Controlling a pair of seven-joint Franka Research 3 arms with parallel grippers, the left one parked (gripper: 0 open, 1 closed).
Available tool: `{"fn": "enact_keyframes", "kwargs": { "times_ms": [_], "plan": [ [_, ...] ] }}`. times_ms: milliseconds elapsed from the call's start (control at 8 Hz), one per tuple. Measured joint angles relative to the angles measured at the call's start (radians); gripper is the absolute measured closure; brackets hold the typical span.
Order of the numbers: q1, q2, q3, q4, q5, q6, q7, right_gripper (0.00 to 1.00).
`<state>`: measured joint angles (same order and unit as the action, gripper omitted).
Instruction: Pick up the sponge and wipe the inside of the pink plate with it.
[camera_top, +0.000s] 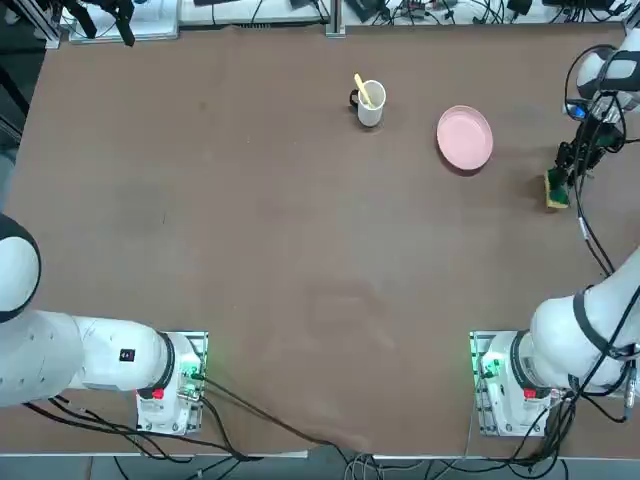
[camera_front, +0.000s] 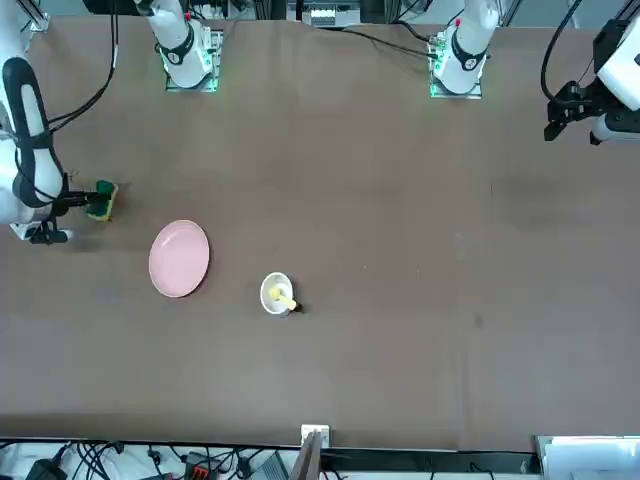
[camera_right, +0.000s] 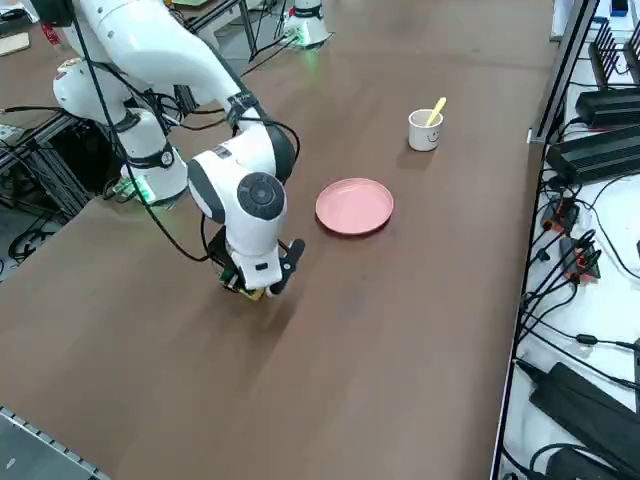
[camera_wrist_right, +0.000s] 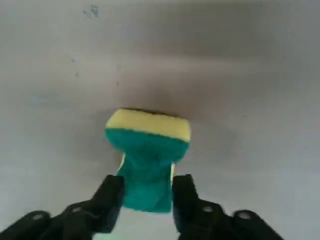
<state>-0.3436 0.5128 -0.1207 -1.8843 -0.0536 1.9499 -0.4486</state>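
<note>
Bare table (camera_top: 300, 250) beside pink plate (camera_top: 465, 138)

The working right arm reaches down to the brown bench (camera_right: 420, 300) at its near side, its white wrist housing facing the camera. Below the housing the right pincer (camera_right: 262, 283) sits low over the surface, with a bit of the sponge (camera_right: 247, 289), green and yellow, showing at its tip; the housing hides how the fingers stand. The pink plate (camera_right: 354, 206) lies flat near the pincer, apart from it, toward the far side. Well beyond stands a white mug (camera_right: 425, 131) with a yellow utensil (camera_right: 437, 109) leaning in it. Black cables trail along the bench's edge
</note>
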Motion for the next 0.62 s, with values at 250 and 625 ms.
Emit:
{"fn": "enact_keyframes", "kwargs": {
  "times_ms": [250,625],
  "plan": [
    [0.006,-0.022,0.021,0.05,0.0,-0.058,0.001,0.01],
    [0.08,-0.082,0.041,0.312,0.01,-0.318,0.056,0.0]
  ]
}}
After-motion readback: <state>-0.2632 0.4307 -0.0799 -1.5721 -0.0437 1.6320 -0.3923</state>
